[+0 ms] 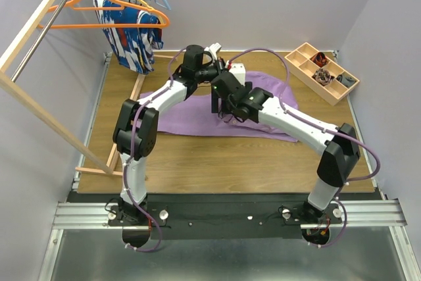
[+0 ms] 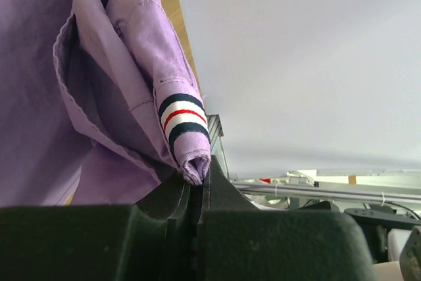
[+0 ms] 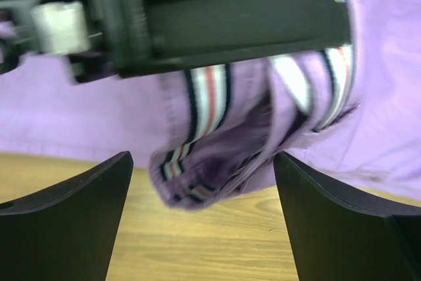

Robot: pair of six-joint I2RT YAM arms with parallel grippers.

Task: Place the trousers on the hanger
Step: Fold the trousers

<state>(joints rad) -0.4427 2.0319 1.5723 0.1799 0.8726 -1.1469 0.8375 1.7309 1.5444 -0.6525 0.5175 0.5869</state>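
Both arms are crowded over the middle of the bench (image 1: 217,162) right now, and the trousers (image 1: 187,118) lie spread beneath them, long axis running left to right across the wood. The left gripper (image 2: 197,179) is pinched almost shut on a rolled fold of a striped leg cuff, and from its own camera that fold pokes straight out of the jaws with the lilac cloth hanging away behind it. The right gripper (image 3: 200,162) is spread wide and grips nothing. The bunched leg cuff hangs in the gap between its two fingers, close to them, though I can't tell whether it touches either. So the right one looks lined up for a second hold on the cuff just beside the left's pinch. Now look up and left: the hanger (image 1: 79,26) is hooked on the rack (image 1: 52,118) at the far left corner, well apart from the cloth, with its straight bottom bar running roughly left to right, much like the trousers. The left arm sits on that side, so by my reckoning it has the shorter carry, and the legs will need threading over that bar.
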